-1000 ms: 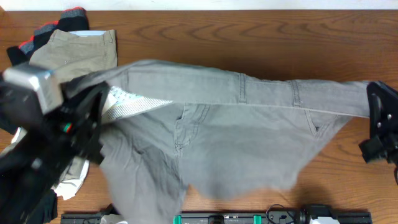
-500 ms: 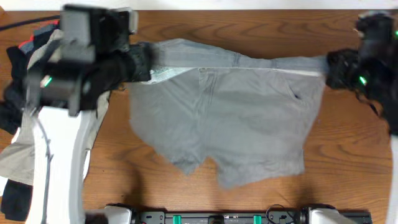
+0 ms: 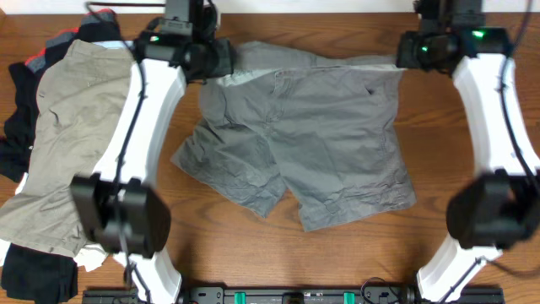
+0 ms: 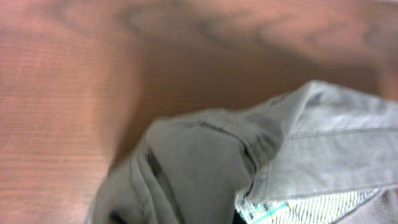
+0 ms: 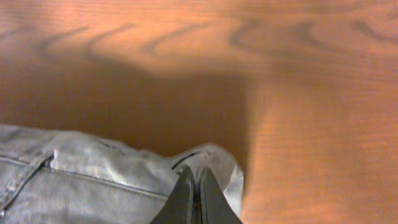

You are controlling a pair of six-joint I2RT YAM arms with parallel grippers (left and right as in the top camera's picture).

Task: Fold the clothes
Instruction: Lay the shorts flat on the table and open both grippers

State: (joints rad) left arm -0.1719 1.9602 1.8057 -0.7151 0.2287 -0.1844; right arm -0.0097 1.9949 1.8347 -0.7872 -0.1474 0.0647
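Note:
A pair of grey shorts (image 3: 312,135) lies partly on the table, waistband held up toward the far edge, legs toward the front. My left gripper (image 3: 221,61) is shut on the waistband's left corner; the left wrist view shows bunched grey cloth (image 4: 205,168) and a pale patterned pocket lining (image 4: 298,208), with the fingers hidden. My right gripper (image 3: 403,56) is shut on the waistband's right corner; its dark fingers (image 5: 195,190) pinch the grey cloth (image 5: 93,186). More clothes are piled at the left: khaki-beige shorts (image 3: 67,127), with black (image 3: 15,127), white and red-banded pieces (image 3: 51,46).
The wooden table (image 3: 472,127) runs past the shorts at the right and front. A black rail with green parts (image 3: 295,295) runs along the front edge. Both white arms reach from the front corners toward the far edge.
Both grippers have lowered the waistband toward the far edge. The shorts, stretched and hanging before, now have the legs down on the table toward the front, the waistband still held up.

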